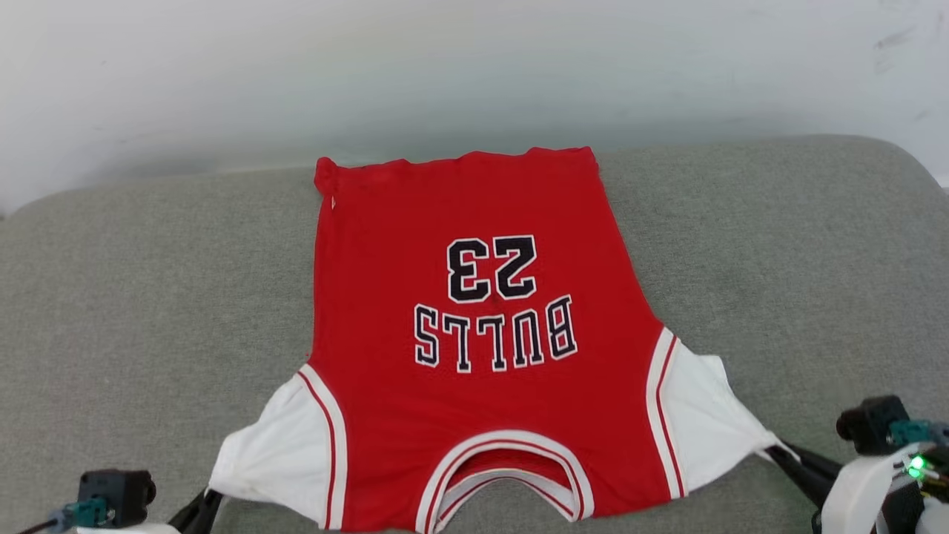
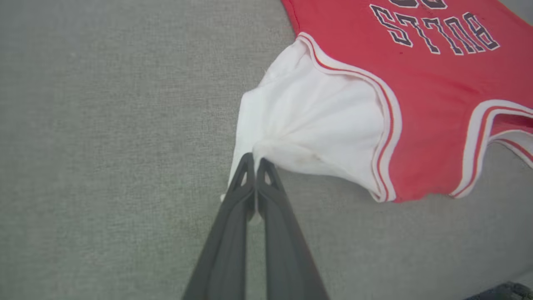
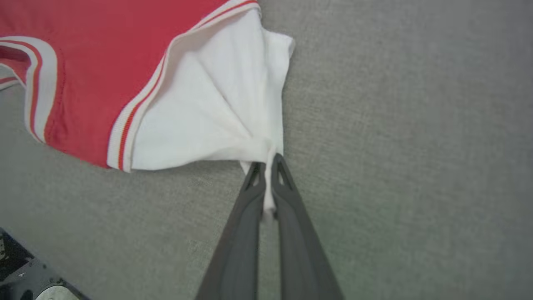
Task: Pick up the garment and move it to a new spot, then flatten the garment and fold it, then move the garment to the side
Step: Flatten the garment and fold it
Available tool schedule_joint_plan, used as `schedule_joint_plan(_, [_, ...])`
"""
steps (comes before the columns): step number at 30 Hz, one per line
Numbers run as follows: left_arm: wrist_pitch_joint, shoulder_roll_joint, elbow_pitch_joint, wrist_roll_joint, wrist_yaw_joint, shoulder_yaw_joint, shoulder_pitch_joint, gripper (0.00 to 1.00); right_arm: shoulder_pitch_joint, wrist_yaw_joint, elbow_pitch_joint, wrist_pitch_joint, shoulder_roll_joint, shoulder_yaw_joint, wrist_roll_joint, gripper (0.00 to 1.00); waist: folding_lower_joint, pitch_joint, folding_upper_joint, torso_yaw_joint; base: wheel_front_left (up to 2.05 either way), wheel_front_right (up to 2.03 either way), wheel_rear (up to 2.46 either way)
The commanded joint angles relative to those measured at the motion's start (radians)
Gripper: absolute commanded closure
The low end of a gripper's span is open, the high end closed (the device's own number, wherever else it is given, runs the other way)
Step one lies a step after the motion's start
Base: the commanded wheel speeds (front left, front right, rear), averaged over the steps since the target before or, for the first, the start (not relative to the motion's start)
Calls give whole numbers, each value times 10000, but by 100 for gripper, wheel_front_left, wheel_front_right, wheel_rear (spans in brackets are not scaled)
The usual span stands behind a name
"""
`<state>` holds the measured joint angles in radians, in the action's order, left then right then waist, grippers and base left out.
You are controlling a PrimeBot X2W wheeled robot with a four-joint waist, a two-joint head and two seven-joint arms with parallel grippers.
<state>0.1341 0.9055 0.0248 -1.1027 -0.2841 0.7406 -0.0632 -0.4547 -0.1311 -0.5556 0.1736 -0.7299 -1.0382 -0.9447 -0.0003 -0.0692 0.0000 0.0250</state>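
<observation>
Left gripper: clamped tight on the bunched cuff of the left sleeve, at the near left. Right gripper: likewise pinched closed, on the cuff of the right sleeve, at the near right.

Between them and slightly ahead: the garment, print up, spread on the grey cushion. Collar nearest, hem farthest, close to the pale wall. Long axis straight away from the robot, sleeves drawn taut sideways toward each pincer. Left arm slightly nearer: a little more reach on the right side.

Probably mid-flattening, so next pull best kept even, outward and back.

Count: two grippers, one garment, two sleeves, one collar, one print.
</observation>
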Motion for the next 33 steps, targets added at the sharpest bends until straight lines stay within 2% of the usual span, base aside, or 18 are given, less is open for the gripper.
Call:
schedule_joint_plan(1, [85, 139, -246, -84, -205, 53, 454, 100, 685, 7, 330, -195, -268, 216, -113, 100, 3, 69, 0, -31, 0, 0, 0])
schedule_joint_plan(5, [175, 169, -564, -227, -459, 104, 1004, 100, 1750, 7, 947, -619, -556, 667, -225, 100, 3, 121, 0, -72, 0, 0, 0])
schedule_joint_plan(9, [280, 294, -728, -190, -676, 175, 1390, 100, 2870, 7, 1755, -1506, -857, 987, -418, 100, 3, 132, 0, -176, 0, 0, 0])
schedule_joint_plan(13, [337, 279, -825, -211, -712, 177, 1478, 100, 3374, 9, 2320, -2159, -1118, 1287, -357, 100, 3, 75, 0, -186, 0, 0, 0])
schedule_joint_plan(17, [387, 193, -991, -102, -757, 178, 1333, 100, 3583, 9, 2813, -2682, -1205, 2076, 6, 100, 3, 2, 0, -187, 0, 0, 0])
schedule_joint_plan(18, [441, 205, -1038, -34, -784, 161, 1265, 100, 3559, 9, 2897, -2779, -1186, 2358, 119, 87, 3, -22, 0, -188, 0, 0, 0])
schedule_joint_plan(19, [459, 208, -1085, 7, -807, 148, 1206, 100, 3552, 9, 3027, -2884, -1186, 2598, 227, 1, 3, -61, 0, -200, 0, 0, 0])
schedule_joint_plan(23, [529, 185, -1361, 276, -970, 118, 981, 100, 3323, 7, 3758, -3333, -1400, 3883, 598, 0, 3, -310, 0, -292, 0, 0, 0])
schedule_joint_plan(27, [577, 143, -1653, 577, -1147, 79, 640, 100, 2669, 7, 4664, -3634, -1559, 5665, 901, 0, 3, -778, 0, -466, 0, 0, 0])
schedule_joint_plan(29, [622, 79, -1813, 735, -1231, 62, 438, 100, 2208, 7, 5035, -3847, -1472, 6578, 1209, 0, 3, -1106, 0, -577, 0, 0, 0])
schedule_joint_plan(33, [623, 10, -2131, 1150, -1397, 37, -88, 100, 790, 6, 5836, -4847, -1114, 7685, 1709, 0, 3, -1876, 0, -862, 0, 0, 0])
